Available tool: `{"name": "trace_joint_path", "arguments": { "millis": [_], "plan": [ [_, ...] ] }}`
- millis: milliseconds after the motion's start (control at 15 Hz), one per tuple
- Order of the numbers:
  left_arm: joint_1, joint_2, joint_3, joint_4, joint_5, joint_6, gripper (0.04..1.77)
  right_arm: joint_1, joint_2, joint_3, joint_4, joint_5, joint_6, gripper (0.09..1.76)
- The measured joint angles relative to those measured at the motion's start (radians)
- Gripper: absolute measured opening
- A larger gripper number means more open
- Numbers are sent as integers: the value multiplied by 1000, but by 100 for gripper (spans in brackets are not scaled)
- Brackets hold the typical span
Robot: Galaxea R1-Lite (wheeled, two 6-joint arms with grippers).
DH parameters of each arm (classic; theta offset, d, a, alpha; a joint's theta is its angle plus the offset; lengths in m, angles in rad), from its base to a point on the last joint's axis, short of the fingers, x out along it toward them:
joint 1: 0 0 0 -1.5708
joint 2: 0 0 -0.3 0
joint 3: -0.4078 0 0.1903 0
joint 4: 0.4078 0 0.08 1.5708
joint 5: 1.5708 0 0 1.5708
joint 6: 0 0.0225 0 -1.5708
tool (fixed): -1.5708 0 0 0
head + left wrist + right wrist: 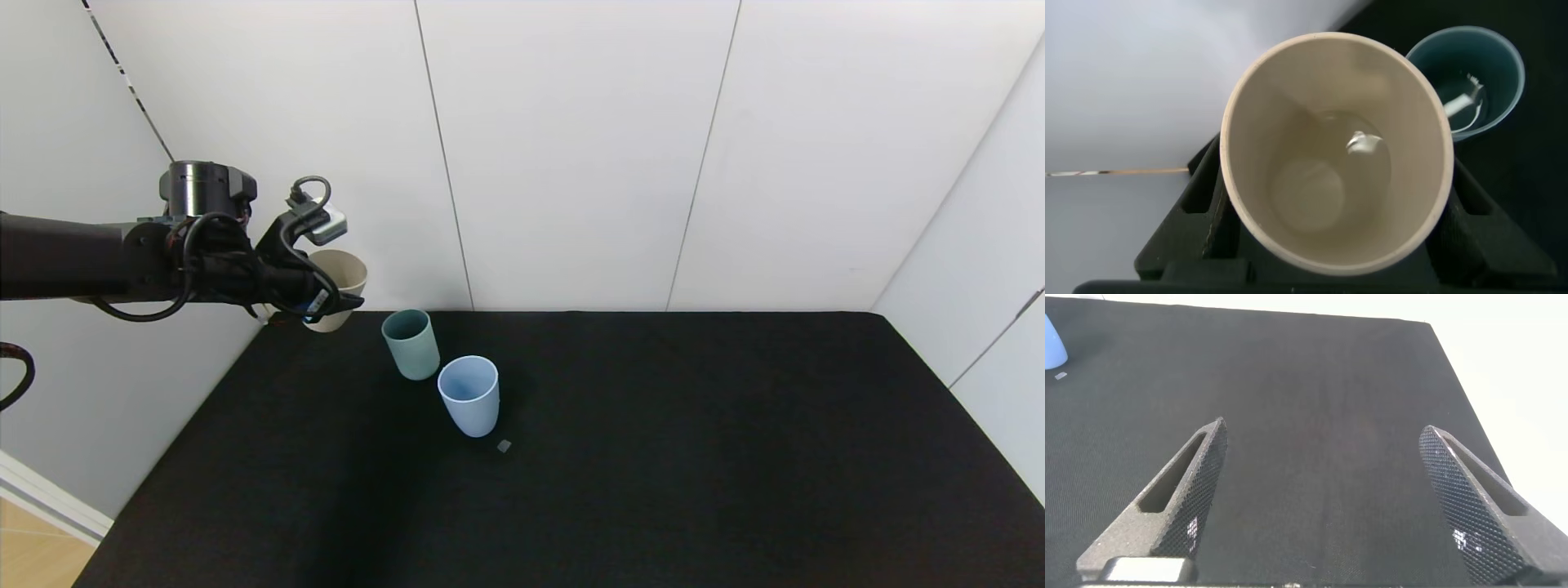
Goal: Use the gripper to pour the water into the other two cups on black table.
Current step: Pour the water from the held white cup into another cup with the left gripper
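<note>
Left gripper point(326, 306) holding cream cup point(339, 286) aloft at far left corner of black bench point(653, 457).

Jaws clamped on either side of the cream cup point(1335, 155), tilted, mouth toward the wrist camera; a little clear water point(1362, 143) visible inside. Sage-green cup point(411, 344) upright on the bench just beyond and below the jaws, liquid glinting within point(1466, 82). Light blue cup point(469, 395) upright just beside the green one, farther from the jaws, apparently touching it or nearly so. Small grey scrap point(504, 446) on the bench beside the blue cup. Right gripper point(1331, 502) idle above the bench, well apart from the cups, jaws spread wide with nothing between them; edge of blue cup point(1051, 343) at far corner.
</note>
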Motion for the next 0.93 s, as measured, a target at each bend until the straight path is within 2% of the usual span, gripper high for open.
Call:
{"name": "trace_joint_path", "arguments": {
  "millis": [333, 733, 933],
  "plan": [
    [-32, 6, 3, 32, 61, 82, 125, 0, 0, 0, 0, 0, 0, 171],
    [-71, 12, -2, 54, 180, 174, 125, 0, 0, 0, 0, 0, 0, 171],
    [-90, 20, -4, 53, 219, 207, 125, 0, 0, 0, 0, 0, 0, 171]
  ]
}}
